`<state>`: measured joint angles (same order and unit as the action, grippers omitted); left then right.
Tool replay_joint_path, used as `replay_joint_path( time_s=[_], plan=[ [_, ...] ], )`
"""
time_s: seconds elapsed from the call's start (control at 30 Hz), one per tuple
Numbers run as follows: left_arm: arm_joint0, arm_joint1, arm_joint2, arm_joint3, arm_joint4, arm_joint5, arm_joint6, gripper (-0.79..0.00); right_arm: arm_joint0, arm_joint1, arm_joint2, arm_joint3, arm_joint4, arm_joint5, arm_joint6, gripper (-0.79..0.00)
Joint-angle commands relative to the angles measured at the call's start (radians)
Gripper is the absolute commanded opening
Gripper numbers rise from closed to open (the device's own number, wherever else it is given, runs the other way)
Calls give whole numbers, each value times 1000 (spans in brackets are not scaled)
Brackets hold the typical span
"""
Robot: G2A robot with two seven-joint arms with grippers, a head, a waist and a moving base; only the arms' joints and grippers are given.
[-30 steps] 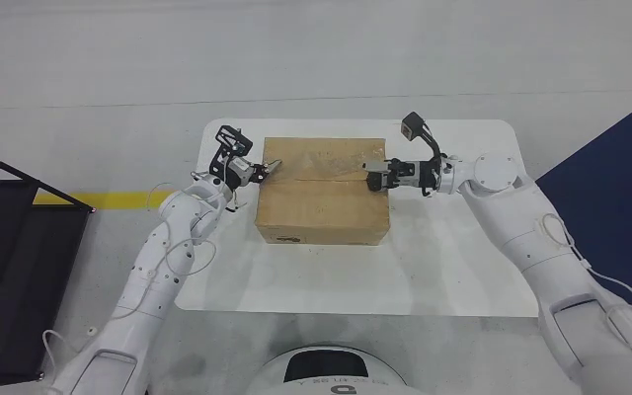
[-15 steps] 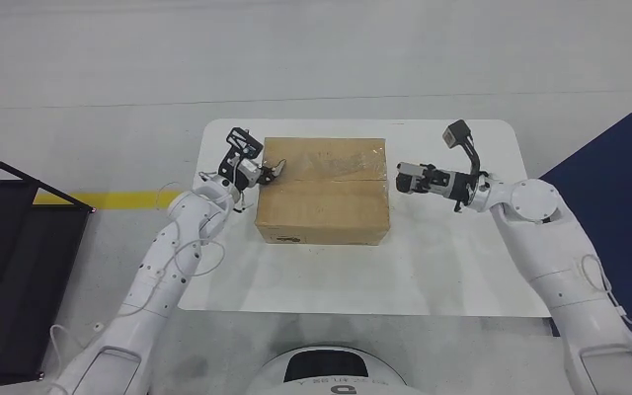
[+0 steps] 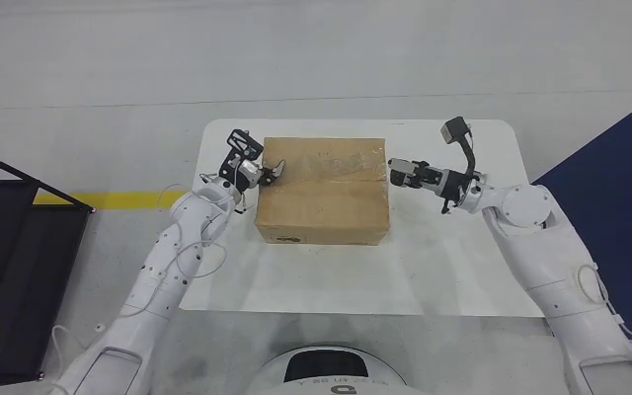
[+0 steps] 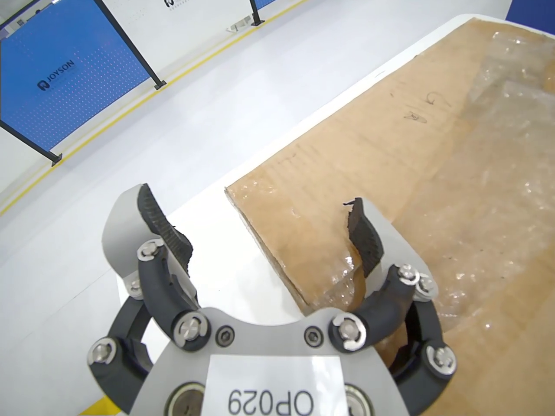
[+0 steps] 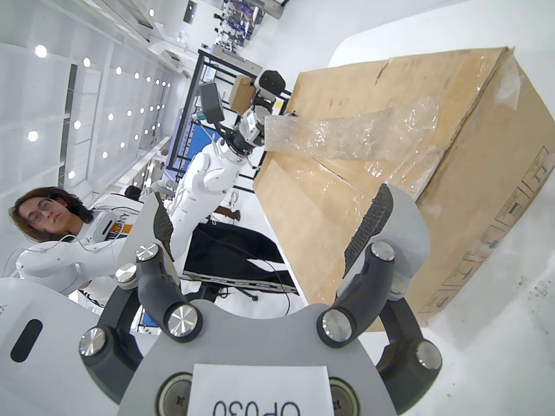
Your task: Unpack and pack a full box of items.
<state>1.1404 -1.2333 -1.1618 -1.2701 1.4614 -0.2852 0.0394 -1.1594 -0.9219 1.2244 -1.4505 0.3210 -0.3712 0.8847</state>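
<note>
- The cardboard box (image 3: 321, 202) sits closed in the middle of the white table (image 3: 444, 267).
- A strip of clear tape (image 5: 347, 131) runs along the top seam, wrinkled and partly lifted off the cardboard.
- The left gripper (image 4: 249, 201) is at the box's left top edge. Its fingers are spread wide, one over the lid and one off the side.
- The crumpled tape end lies against the finger over the lid, possibly stuck to it.
- The right gripper (image 5: 269, 196) hovers just beside the box's right end, fingers wide apart and holding nothing.
</note>
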Motion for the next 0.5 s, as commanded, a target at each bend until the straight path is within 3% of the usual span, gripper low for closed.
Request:
replay_joint_path(
  time_s=[0.0, 0.2, 0.27, 0.37, 0.47],
  plan=[
    [1, 0, -5, 1, -10, -1, 1, 0, 1, 0, 0, 1, 0, 3, 4, 0],
    [8, 0, -14, -2, -27, 4, 10, 0, 1, 0, -2, -10, -26, 5, -7, 0],
    [8, 0, -14, -2, -27, 4, 10, 0, -20, 0, -8, -97, -156, -1, -84, 0],
    [8, 0, -14, -2, -27, 4, 10, 0, -77, -1, -22, -258, -443, 153, -295, 0],
    [8, 0, -14, -2, -27, 4, 10, 0, -138, -8, -65, -400, -702, 389, -482, 0]
  ],
)
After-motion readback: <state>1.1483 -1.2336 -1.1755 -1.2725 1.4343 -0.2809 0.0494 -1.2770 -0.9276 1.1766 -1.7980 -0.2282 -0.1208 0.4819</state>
